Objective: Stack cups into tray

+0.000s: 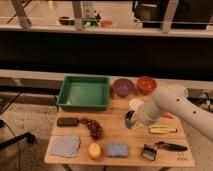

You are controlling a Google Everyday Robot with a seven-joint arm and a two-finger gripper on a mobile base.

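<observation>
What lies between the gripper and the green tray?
Nothing: the camera view shows bare table up to the tray. The gripper holds the dark grey cup near the table's middle.

White arm (172,102) reaching in from right, forearm angled down, tool (131,119) clamped shut, centre-right
</observation>
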